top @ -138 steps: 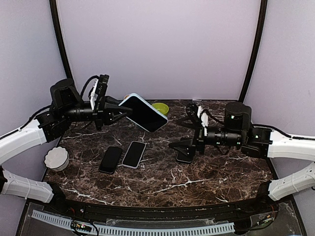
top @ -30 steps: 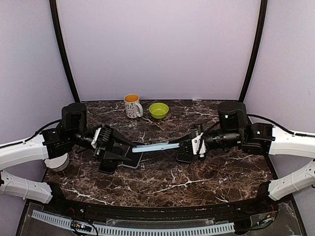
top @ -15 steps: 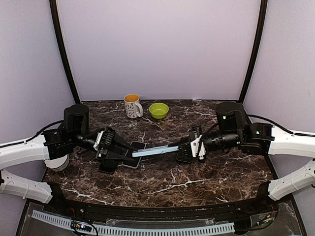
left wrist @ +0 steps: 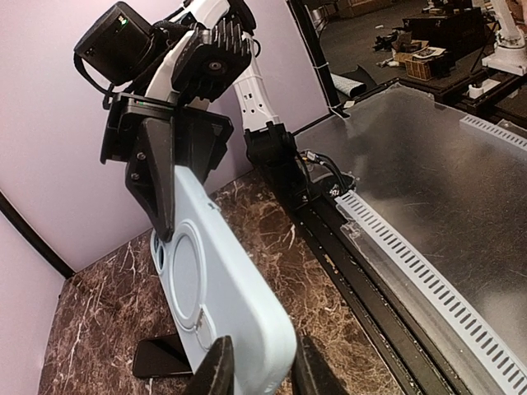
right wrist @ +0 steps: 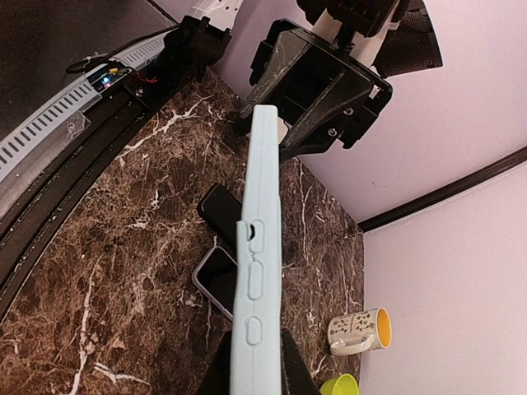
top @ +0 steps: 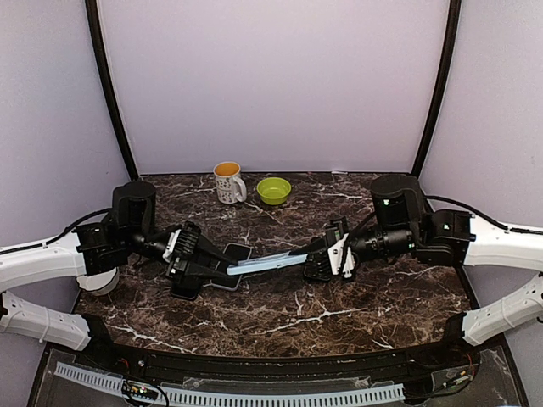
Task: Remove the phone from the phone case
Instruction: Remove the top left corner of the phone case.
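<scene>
A light blue phone case [top: 270, 260] hangs edge-on over the table's middle, held at its right end. My left gripper [top: 219, 271] is part open around its left end. In the left wrist view its fingers [left wrist: 219, 369] stand on both sides of the case [left wrist: 222, 288], whose back with a ring mark shows. My right gripper [top: 321, 253] is shut on the right end. The right wrist view has that gripper [right wrist: 255, 355] clamping the case [right wrist: 257, 247], whose side buttons face the camera. The phone is hidden inside the case.
A dark phone [right wrist: 216, 210] and a phone in a pale case [top: 236, 254] lie on the marble under the left gripper. Another dark phone [top: 316, 273] lies below the right gripper. A spotted mug [top: 226, 181] and a green bowl [top: 273, 189] stand at the back. A white round dish [top: 95, 281] sits far left.
The left gripper's jaws have opened a little around the case's left end and that end has sunk a little, so the case now slopes. The right gripper keeps its hold.
</scene>
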You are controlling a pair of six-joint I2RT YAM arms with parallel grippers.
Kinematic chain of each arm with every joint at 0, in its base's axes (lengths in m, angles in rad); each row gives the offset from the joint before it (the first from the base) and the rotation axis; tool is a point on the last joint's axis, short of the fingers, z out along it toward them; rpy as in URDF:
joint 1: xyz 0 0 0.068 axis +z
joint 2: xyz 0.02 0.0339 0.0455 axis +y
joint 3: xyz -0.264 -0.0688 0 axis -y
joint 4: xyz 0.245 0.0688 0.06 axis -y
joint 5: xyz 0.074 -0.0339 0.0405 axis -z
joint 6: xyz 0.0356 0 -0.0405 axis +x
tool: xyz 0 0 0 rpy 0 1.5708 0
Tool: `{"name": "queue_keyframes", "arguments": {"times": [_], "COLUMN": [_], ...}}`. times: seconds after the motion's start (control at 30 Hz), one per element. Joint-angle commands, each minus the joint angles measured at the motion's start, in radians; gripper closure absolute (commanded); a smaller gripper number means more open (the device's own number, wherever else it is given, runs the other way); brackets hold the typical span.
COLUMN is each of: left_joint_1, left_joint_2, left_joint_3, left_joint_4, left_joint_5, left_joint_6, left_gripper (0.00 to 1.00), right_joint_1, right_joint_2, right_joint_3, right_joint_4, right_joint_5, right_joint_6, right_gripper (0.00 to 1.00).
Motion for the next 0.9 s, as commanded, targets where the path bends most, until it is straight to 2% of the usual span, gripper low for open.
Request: {"name": "queue_keyframes", "arguments": {"times": [0.0, 0.87], "left_joint_1": [-0.008, -0.048], "left_joint_2": [0.006, 0.037], "left_joint_3": [-0.005, 0.007], "left_joint_4": [-0.02, -0.087], "left_joint_5": [0.008, -0.013], "left_joint_6": [0.016, 0.05], "left_gripper": [0.74, 0.78], "right_joint_1": [0.023, 0.097], "right_joint_2": [-0.005, 0.035], "right_joint_3": [0.059, 0.047], "right_joint_4": [0.055, 0.042], "right_joint_5": [-0.012, 0.095], "right_joint_6": [-0.036, -0.212], "right_gripper": [1.0, 1.0]}}
